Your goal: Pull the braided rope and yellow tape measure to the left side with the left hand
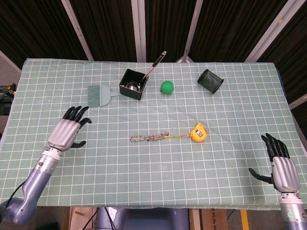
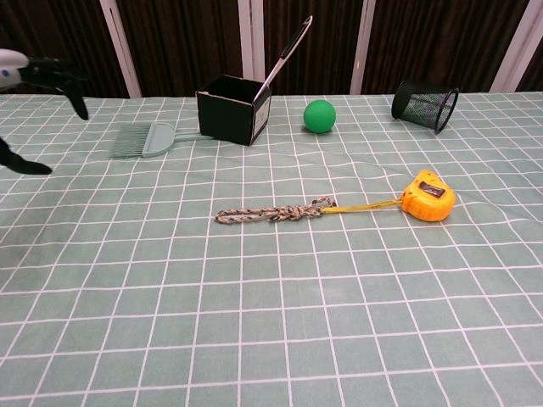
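Note:
A braided rope (image 1: 147, 138) (image 2: 270, 213) lies flat near the middle of the checked table, its right end joined to the pulled-out tape of a yellow tape measure (image 1: 198, 132) (image 2: 428, 196). My left hand (image 1: 66, 132) (image 2: 25, 93) hovers open over the left part of the table, well left of the rope's free end, fingers spread and holding nothing. My right hand (image 1: 282, 166) stays open at the table's front right edge, far from both objects and seen only in the head view.
A green brush (image 1: 98, 94) (image 2: 142, 140) lies behind my left hand. A black box (image 1: 133, 84) (image 2: 232, 109) holding a ladle, a green ball (image 1: 167, 86) (image 2: 319, 115) and a tipped black mesh cup (image 1: 210, 80) (image 2: 424, 104) stand along the back.

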Available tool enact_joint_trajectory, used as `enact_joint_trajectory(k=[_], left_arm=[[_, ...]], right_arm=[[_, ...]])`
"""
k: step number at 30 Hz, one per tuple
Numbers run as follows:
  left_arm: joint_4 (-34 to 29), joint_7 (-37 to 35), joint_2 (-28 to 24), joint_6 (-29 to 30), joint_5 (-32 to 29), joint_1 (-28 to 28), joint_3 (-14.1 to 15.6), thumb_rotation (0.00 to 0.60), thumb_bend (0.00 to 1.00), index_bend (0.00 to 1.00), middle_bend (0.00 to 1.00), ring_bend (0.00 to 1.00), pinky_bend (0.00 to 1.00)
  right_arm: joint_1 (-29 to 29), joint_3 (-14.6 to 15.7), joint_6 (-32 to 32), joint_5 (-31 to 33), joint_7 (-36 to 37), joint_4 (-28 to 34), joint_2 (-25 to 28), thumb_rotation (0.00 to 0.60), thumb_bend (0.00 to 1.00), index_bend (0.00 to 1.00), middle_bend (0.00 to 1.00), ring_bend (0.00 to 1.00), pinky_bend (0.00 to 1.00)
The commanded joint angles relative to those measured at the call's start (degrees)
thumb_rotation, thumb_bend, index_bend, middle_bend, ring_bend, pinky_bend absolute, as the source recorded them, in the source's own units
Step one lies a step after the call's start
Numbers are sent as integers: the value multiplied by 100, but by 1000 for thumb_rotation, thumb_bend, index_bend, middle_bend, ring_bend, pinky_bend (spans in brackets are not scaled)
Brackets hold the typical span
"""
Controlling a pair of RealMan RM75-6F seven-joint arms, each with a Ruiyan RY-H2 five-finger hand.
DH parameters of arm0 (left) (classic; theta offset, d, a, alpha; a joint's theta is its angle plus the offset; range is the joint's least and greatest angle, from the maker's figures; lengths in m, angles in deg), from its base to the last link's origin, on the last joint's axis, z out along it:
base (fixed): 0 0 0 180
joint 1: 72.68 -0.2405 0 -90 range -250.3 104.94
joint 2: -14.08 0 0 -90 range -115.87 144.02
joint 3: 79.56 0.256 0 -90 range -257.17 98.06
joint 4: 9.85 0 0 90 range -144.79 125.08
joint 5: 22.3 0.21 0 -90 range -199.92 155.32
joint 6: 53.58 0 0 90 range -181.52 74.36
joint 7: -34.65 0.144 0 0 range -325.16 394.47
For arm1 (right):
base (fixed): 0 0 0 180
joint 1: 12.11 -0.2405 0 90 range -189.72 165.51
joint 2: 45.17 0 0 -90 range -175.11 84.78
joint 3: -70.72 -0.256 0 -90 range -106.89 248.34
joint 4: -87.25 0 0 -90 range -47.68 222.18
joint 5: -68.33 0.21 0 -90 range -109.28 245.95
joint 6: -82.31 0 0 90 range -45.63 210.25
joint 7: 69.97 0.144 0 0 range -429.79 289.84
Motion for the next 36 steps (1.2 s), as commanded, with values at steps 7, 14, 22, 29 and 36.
enact_joint_trajectory(k=[7,14,22,29,36], left_arm=[[472,910,1129,-390,-897,816,-106,600,312,417,51,0,0],[758,1319,1758,-306,-1246,1208,-145,600,348,442,65,0,0],[1253,1634,2306,-310,-1671,1557,-121,600,350,454,71,0,0],[1651,1696,2669,-327,-1855,1785,-111,600,350,476,84,0,0],[1938,1668,2988,-335,-1980,1939,-83,600,364,505,96,0,0]], right_arm=[[17,-39,-63,119,191,57,79,600,193,0,0,0,0],[15,-55,-104,163,276,96,105,600,193,0,0,0,0],[13,-67,-155,218,334,132,133,600,194,0,0,0,0],[10,-80,-195,260,394,158,155,600,193,0,0,0,0],[5,-94,-242,309,457,173,174,600,193,0,0,0,0]])
